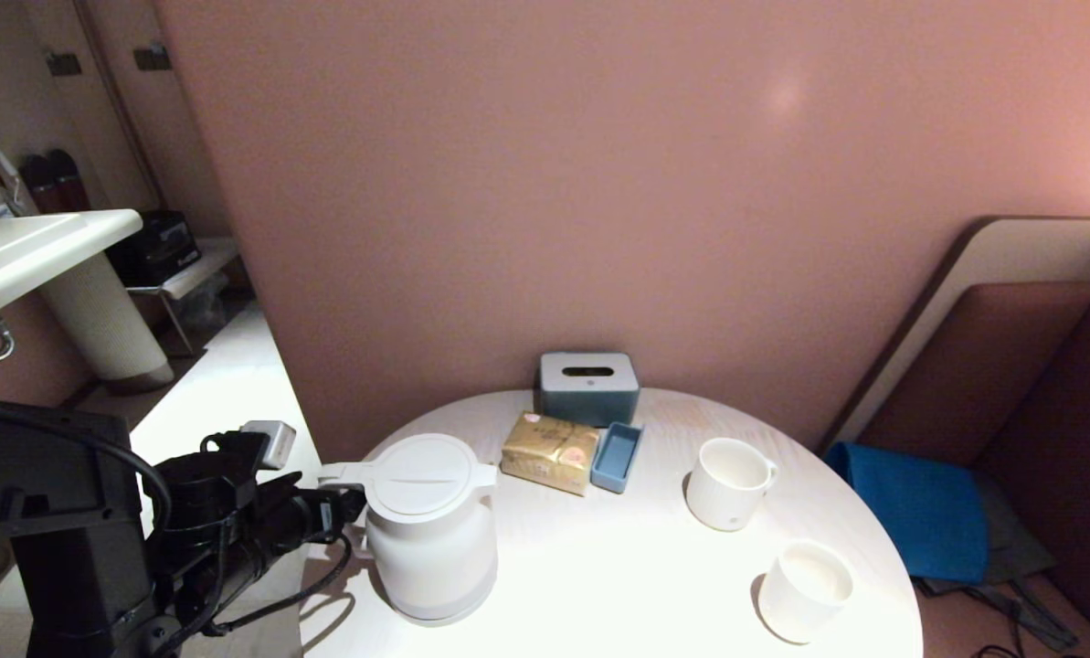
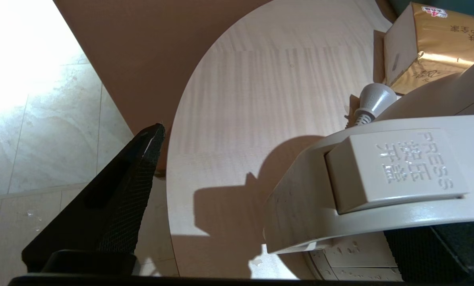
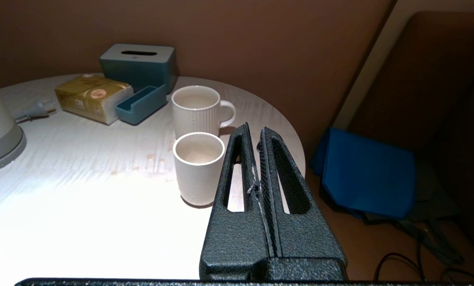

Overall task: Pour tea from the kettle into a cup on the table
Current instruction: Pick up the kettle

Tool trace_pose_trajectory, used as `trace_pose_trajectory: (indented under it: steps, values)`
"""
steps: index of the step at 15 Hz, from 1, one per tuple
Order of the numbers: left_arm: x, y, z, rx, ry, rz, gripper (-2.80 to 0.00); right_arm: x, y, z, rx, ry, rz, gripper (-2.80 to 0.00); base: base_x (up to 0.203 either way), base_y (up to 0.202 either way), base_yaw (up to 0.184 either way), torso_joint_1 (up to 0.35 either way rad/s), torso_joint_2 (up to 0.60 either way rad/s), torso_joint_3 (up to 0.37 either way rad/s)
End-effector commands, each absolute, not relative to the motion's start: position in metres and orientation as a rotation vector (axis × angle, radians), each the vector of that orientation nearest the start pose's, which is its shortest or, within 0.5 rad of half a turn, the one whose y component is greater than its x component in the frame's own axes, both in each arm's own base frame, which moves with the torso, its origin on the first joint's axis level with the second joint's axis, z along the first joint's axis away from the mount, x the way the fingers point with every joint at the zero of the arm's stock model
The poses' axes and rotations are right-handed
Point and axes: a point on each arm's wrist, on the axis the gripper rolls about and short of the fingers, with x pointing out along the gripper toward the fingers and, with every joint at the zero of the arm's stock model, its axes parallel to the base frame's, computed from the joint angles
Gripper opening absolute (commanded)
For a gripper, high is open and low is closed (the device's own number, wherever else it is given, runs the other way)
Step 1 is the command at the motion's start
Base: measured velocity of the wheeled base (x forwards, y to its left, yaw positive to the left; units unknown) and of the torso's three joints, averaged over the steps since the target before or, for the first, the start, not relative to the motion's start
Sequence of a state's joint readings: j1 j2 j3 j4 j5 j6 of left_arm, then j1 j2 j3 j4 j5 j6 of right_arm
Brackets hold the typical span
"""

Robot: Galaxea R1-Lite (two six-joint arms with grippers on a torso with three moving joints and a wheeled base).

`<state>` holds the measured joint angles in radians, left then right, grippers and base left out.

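Left wrist view puts the left gripper (image 2: 284, 190) at the kettle (image 2: 387, 186), its jaws spread wide to either side of the handle top with the "PRESS" button; one black finger (image 2: 113, 206) stands clear over the table's edge, the other is largely cut off under the handle, and whether it touches cannot be told. From the head view the left arm (image 1: 234, 521) reaches level toward the kettle's handle from the side away from the cups, cables looping beneath it. The kettle stands upright on the table (image 1: 599, 567), lid closed. Beyond the kettle lie a gold tissue pack (image 1: 550, 451), a blue tray (image 1: 617, 456) and a grey-blue tissue box (image 1: 587, 387). Farther from the kettle, the ribbed mug (image 1: 729, 482) and the cup (image 1: 803, 590) stand apart near the table's rim. The right gripper (image 3: 254, 139), jaws pressed together, is held level well short of the cup, hiding part of its wall. The cup's contents are hard to make out.
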<state>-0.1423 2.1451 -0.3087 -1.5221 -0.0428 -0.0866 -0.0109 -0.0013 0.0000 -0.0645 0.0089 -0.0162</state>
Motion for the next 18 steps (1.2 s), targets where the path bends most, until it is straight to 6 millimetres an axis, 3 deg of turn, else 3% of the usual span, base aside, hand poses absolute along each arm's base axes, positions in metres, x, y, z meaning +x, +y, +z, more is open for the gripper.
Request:
trace_pose_trajectory:
  steps: [1, 2, 3, 11, 16, 18]
  values:
    - [0.286, -0.042, 0.038, -0.074, 0.268, -0.172, 0.0, -0.023, 0.0, 0.082, -0.018, -0.064, -0.002, -2.8, 0.0, 0.0, 0.0, 0.0, 0.0, 0.0]
    - [0.286, -0.042, 0.038, -0.073, 0.268, -0.172, 0.0, -0.023, 0.0, 0.082, -0.018, -0.065, -0.002, -2.8, 0.0, 0.0, 0.0, 0.0, 0.0, 0.0]
    - [0.286, -0.042, 0.038, -0.072, 0.271, -0.172, -2.8, -0.023, 0.0, 0.082, -0.018, -0.064, -0.002, -2.8, 0.0, 0.0, 0.0, 0.0, 0.0, 0.0]
    - [0.285, -0.042, 0.034, -0.065, 0.288, -0.172, -2.8, -0.023, 0.0, 0.082, -0.018, -0.066, -0.002, -2.8, 0.0, 0.0, 0.0, 0.0, 0.0, 0.0]
    - [0.284, -0.062, 0.023, -0.04, 0.317, -0.186, -2.8, -0.023, 0.0, 0.082, -0.018, -0.064, -0.002, -2.8, 0.0, 0.0, 0.0, 0.0, 0.0, 0.0]
    - [0.284, -0.073, 0.028, -0.042, 0.293, -0.203, -2.8, -0.023, 0.0, 0.082, -0.018, -0.066, -0.002, -2.8, 0.0, 0.0, 0.0, 0.0, 0.0, 0.0]
